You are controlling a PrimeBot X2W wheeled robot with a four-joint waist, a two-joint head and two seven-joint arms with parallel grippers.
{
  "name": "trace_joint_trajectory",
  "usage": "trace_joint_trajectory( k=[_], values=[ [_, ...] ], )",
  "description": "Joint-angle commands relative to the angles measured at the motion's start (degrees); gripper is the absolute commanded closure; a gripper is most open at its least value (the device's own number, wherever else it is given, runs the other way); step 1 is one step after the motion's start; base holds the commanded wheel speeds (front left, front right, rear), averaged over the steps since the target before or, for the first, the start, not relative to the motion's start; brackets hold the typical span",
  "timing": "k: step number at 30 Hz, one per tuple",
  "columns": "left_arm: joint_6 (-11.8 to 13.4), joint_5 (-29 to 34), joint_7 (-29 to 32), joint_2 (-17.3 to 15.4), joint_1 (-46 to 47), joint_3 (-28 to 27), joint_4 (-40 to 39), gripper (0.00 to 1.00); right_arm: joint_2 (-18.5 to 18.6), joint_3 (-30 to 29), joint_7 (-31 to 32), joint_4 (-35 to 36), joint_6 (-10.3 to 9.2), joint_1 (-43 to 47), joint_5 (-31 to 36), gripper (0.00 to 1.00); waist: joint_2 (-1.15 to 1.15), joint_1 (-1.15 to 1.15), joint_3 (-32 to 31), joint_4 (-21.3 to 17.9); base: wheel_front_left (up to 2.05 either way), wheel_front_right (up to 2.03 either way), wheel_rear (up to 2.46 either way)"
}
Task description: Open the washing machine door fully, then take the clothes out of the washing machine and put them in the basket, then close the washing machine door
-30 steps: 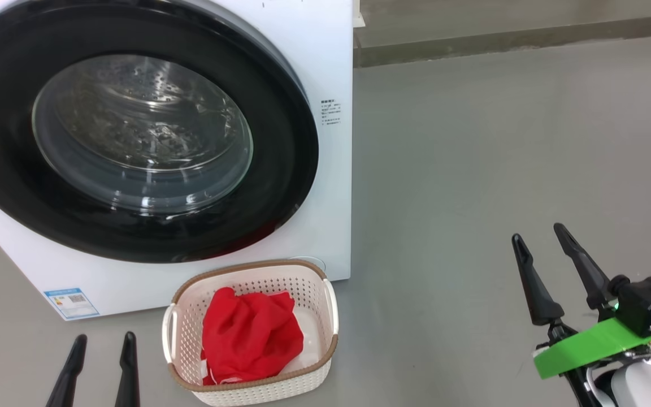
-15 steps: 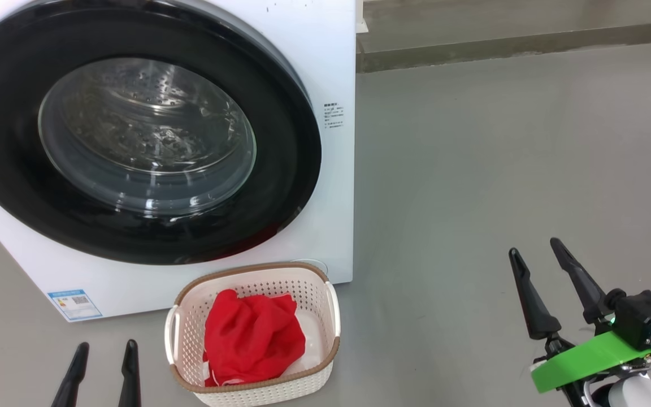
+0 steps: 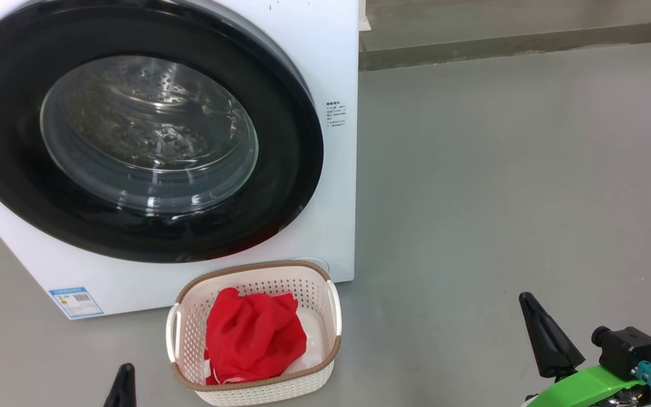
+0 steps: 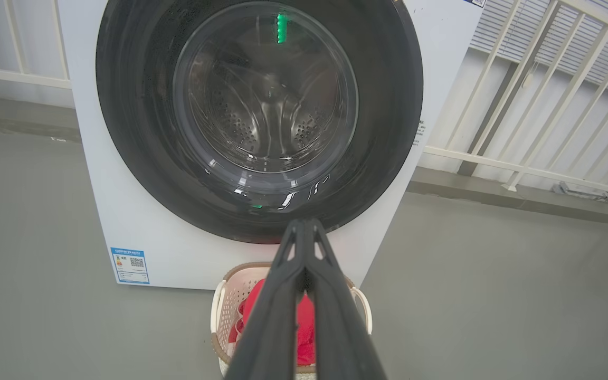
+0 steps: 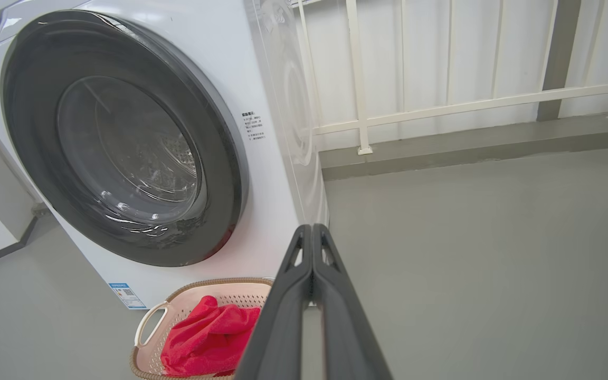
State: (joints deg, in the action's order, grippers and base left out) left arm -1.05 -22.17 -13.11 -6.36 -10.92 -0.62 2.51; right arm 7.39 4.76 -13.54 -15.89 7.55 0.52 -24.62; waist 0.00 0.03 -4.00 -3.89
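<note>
White boxy front-loading washing machine (image 3: pixel 331 226) at far left, its round glossy black-rimmed glass door (image 3: pixel 286 130) shut flush. Cream perforated plastic basket w/ brown rim (image 3: pixel 311 294) on grey floor (image 3: pixel 500 198) just in front of machine's right corner; bright red fabric clothes (image 3: pixel 252 339) bunched inside. Left claw (image 4: pixel 304 227) & right claw (image 5: pixel 312 229): fingers pressed together, nothing held, on near side, left & right of basket.

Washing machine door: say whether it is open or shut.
Shut. The washing machine door sits flush against the white front of the washing machine in the head and both wrist views, no gap at its rim.
</note>
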Motion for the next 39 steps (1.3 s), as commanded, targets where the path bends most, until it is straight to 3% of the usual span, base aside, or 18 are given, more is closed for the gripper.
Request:
trace_joint_trajectory(
  k=[1, 5, 39],
  values=[
    [-0.42, -1.75, 0.48, -0.56, 1.13, -0.77, -0.93, 1.00, 0.54, -0.59, 0.40, 1.57, 0.00, -1.97, -1.90, 1.00, 0.00, 0.06, 0.06, 0.07, 0.00, 0.00, 0.00],
    [-0.63, -4.09, 1.12, -0.42, 1.72, -0.93, -0.47, 1.00, 0.36, -0.95, 1.06, 1.55, -0.01, -2.16, -4.16, 1.00, 0.00, -0.02, 0.32, 0.20, 0.00, 0.00, 0.00],
    [-2.38, -23.99, 6.69, 0.76, 6.38, -2.42, 3.16, 1.00, -1.09, -4.07, 6.79, 1.64, -0.02, -3.55, -23.29, 1.00, 0.00, -0.02, 1.49, 1.31, 0.00, 0.00, 0.00]
  ],
)
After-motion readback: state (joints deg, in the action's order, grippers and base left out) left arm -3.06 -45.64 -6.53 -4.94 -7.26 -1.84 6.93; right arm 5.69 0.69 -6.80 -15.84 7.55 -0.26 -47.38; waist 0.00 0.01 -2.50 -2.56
